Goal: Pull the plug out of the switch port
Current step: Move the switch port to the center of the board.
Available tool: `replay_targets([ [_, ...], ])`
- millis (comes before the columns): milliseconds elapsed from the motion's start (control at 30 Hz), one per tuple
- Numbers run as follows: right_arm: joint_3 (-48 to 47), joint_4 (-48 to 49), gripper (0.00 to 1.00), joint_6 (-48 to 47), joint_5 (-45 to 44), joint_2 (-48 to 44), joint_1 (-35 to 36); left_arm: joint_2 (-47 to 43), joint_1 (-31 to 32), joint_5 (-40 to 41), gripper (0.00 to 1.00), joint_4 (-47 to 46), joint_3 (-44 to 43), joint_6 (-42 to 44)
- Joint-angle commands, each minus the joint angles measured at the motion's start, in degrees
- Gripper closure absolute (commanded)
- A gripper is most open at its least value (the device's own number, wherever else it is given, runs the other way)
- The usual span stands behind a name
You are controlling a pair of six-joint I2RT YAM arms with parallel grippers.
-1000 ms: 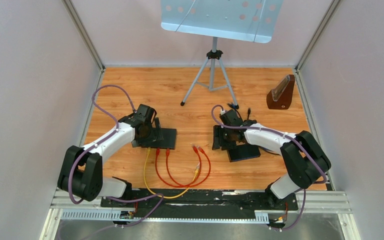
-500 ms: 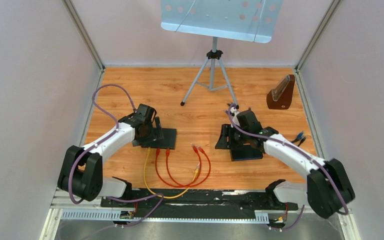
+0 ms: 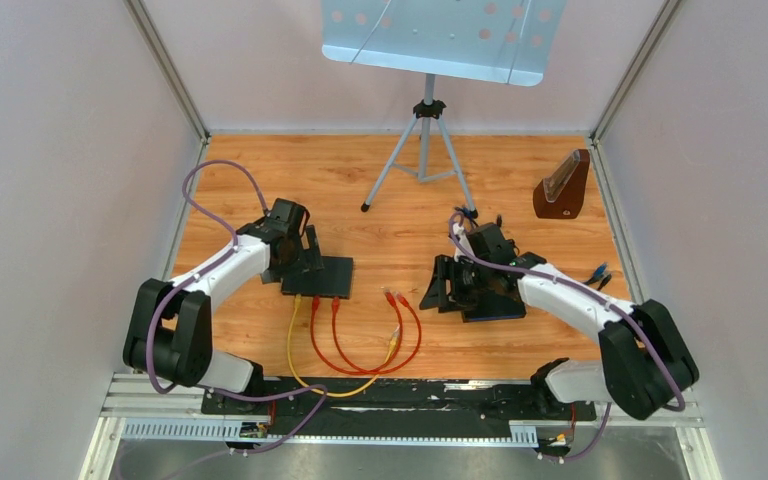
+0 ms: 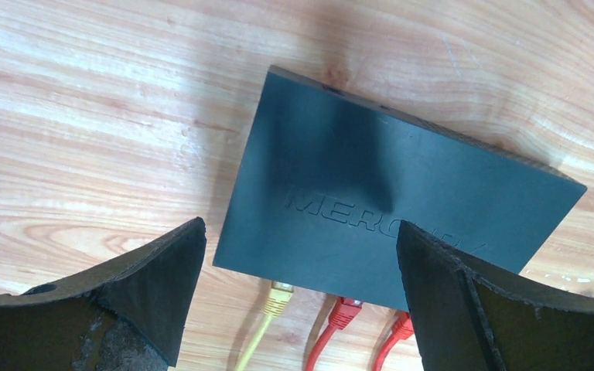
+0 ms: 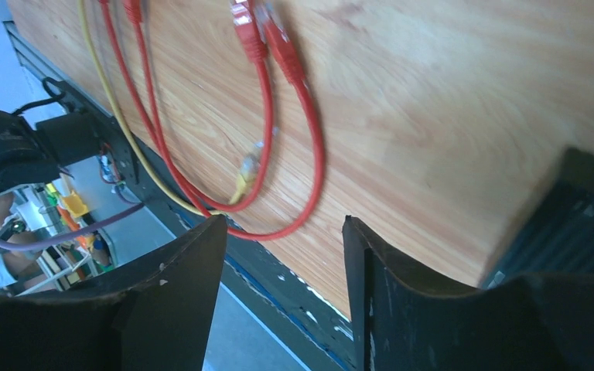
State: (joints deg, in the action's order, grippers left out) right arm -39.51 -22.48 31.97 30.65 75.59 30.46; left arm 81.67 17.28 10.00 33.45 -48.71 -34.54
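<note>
In the left wrist view a black switch [image 4: 379,193] lies on the wooden table, with a yellow plug [image 4: 279,294] and two red plugs [image 4: 346,311] in its near edge. My left gripper [image 4: 300,232] hangs open above that edge, holding nothing. From above, the same switch [image 3: 325,277] sits under the left gripper [image 3: 305,252]. My right gripper [image 3: 448,285] is open and empty at the left edge of a second black switch [image 3: 495,300]. Its fingers [image 5: 193,263] frame bare table.
Red cables [image 3: 412,340] and a yellow cable [image 3: 295,350] loop toward the table's near edge, their free plugs [image 3: 395,297] lying loose between the switches. A music stand tripod [image 3: 422,150] stands at the back, a brown metronome [image 3: 563,186] at the back right.
My right arm swung its elbow out to the right and its gripper rose at the second switch's left edge, opening slightly. My left gripper moved a little toward the back.
</note>
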Motion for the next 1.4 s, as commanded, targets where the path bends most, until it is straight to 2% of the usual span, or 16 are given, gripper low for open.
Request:
replay_targets([
  [0,-9.4,7.3,0.38,2.1,4.1,7.5,1.8,0.0,-1.1,2.9,0.0,0.7,-3.5,1.9],
  [300,-25.3,10.6,0.35,5.2,5.8,28.1,4.6,5.3,-3.1,-4.6,0.0,-3.4,0.4,1.3],
  [500,-34.1,10.1,0.36,4.5,7.8,39.8,8.6,1.2,-3.1,-8.6,0.03,-4.5,4.4,0.2],
  [700,-39.8,7.5,0.35,1.9,10.0,45.9,9.5,-4.7,-3.1,-21.1,0.09,-9.3,10.8,-1.6],
  [833,-38.4,5.8,0.37,-0.1,10.2,45.1,9.6,-9.0,-2.3,-26.2,0.11,-10.9,14.7,-3.6],
  [1033,-27.5,6.1,0.38,-0.6,5.6,37.9,11.8,-15.3,2.7,-27.0,0.11,-10.4,18.2,-8.0],
  [1233,-18.8,8.1,0.38,1.1,2.0,31.9,16.0,-17.6,10.0,-23.6,0.1,-8.8,20.5,-12.7],
  [1367,-17.3,6.5,0.35,0.6,-3.2,27.7,16.1,-20.8,10.6,-20.6,0.1,-5.4,20.0,-13.0],
])
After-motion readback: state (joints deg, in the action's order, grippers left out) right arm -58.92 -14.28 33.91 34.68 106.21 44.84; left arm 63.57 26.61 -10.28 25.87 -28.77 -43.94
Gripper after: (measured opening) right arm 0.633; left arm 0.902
